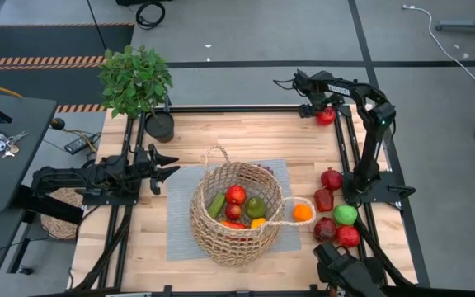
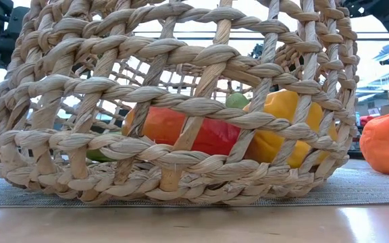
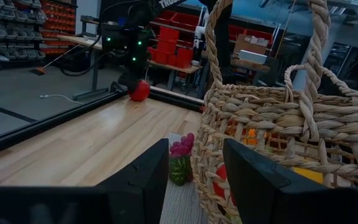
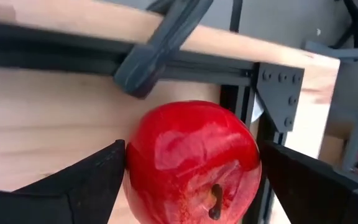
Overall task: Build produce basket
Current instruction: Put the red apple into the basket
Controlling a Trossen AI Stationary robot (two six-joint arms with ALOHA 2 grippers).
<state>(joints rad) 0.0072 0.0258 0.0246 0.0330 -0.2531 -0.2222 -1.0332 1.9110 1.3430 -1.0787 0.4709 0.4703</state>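
Even, bright overhead light falls on the wooden worktop (image 1: 138, 239), with only soft, short shadows. In the low view, pale daylight behind the wicker basket (image 2: 174, 101) washes out the background, and the worktop's near edge is blurred. In the right wrist view, a red apple (image 4: 191, 162) shows glossy white glare, its surroundings soft.

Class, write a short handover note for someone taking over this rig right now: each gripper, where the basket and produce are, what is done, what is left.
Right gripper: at the far right corner, jaws either side of a red apple, not yet gripping.
Left gripper: partly open, empty, waiting left of the basket.
Done: several pieces are in the basket, on the grey mat.
Left: the apple, an orange by the basket, and the red and green pieces at the right edge.
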